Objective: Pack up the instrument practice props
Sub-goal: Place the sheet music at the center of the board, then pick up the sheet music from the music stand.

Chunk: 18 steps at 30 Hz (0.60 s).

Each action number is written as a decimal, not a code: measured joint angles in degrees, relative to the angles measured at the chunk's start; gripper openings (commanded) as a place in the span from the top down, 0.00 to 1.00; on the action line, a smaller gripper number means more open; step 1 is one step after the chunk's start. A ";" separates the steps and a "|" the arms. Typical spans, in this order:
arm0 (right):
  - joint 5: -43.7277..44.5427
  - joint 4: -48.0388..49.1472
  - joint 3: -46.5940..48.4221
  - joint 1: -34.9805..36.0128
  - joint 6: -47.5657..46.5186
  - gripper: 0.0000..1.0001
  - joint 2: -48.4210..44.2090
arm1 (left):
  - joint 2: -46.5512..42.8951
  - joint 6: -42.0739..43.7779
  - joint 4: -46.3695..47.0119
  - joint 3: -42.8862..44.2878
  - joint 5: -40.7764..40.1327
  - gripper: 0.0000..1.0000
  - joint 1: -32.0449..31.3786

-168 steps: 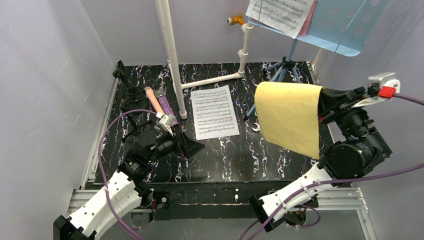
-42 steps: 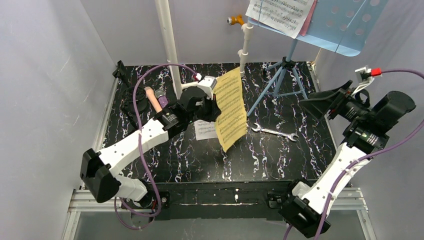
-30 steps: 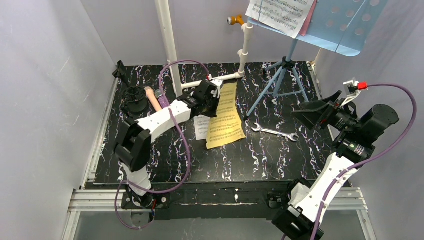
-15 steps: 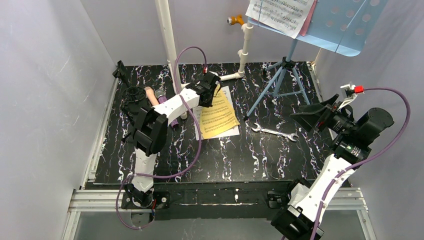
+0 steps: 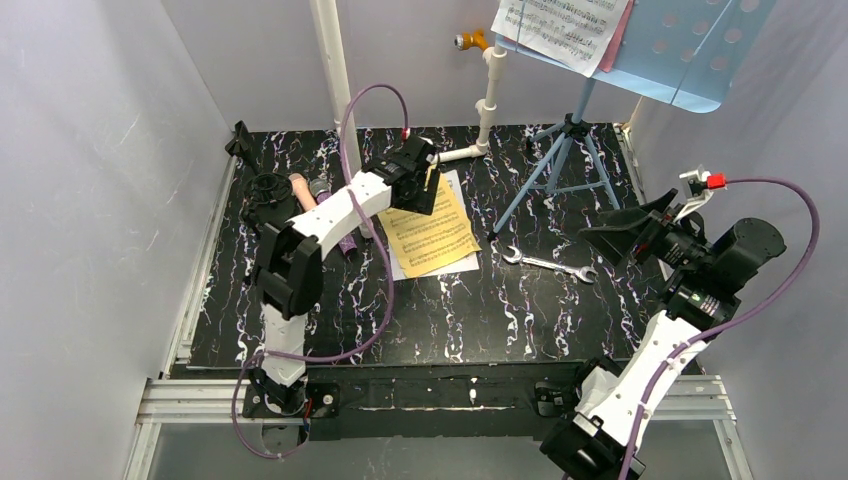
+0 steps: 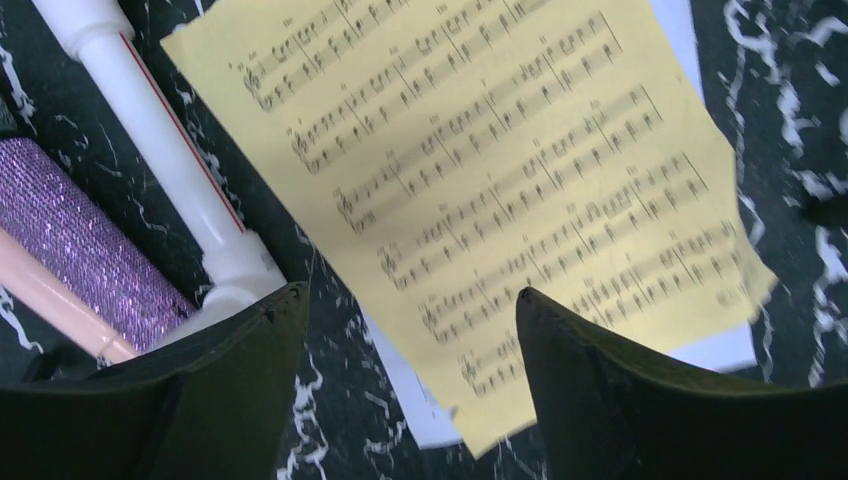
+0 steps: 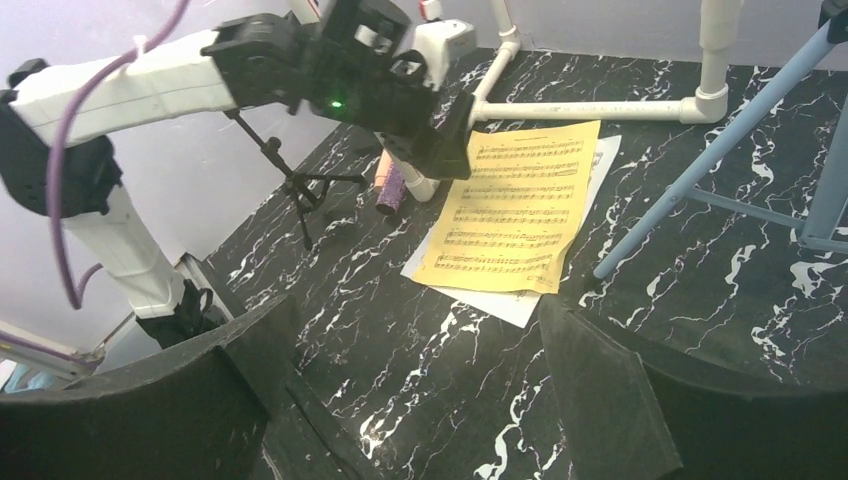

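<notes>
Your right gripper [image 5: 612, 232] hung raised over the right side of the worktop [image 5: 450, 320]. Its jaws were spread wide with nothing in them, well apart from every prop. The silver wrench [image 5: 548, 264] lay flat on the worktop, just right of the pages.

The yellow sheet-music page [image 5: 430, 228] lay flat and skewed on top of a white page [image 5: 447, 266]. The white page's edge stuck out at the near and right sides.

Your left gripper [image 5: 420, 186] sat over the yellow page's far left part, jaws parted, holding nothing. In the left wrist view the page lay below and beyond the fingertips [image 6: 270, 330], not between them. Couldn't tell whether a fingertip touched the paper.

Just left of that gripper stood the base of the upright white pipe [image 6: 170, 150]. Left of it lay the purple glitter microphone [image 6: 80, 240] and the peach microphone [image 6: 45, 295], side by side and touching. Further left, near the worktop's left edge, was the black mic tripod and round-base holder [image 5: 266, 192].

Far right, the light-blue perforated music rack [image 5: 690, 50] stood upright on its tripod legs [image 5: 560, 150]. Sheet-music pages [image 5: 565, 25] rested on it, well apart from both grippers.
</notes>
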 measured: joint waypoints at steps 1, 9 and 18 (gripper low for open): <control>0.13 0.02 0.00 0.00 0.02 0.02 0.11 | -1.70 -0.15 -0.20 -1.29 1.14 0.20 -0.04; 4.76 -5.57 2.71 4.11 -2.14 0.01 5.44 | -16.68 -0.87 0.44 -9.66 16.06 0.02 -0.26; 16.24 -18.16 7.23 25.88 -11.10 0.02 10.43 | -28.96 -3.02 6.75 -21.57 35.82 0.02 -0.26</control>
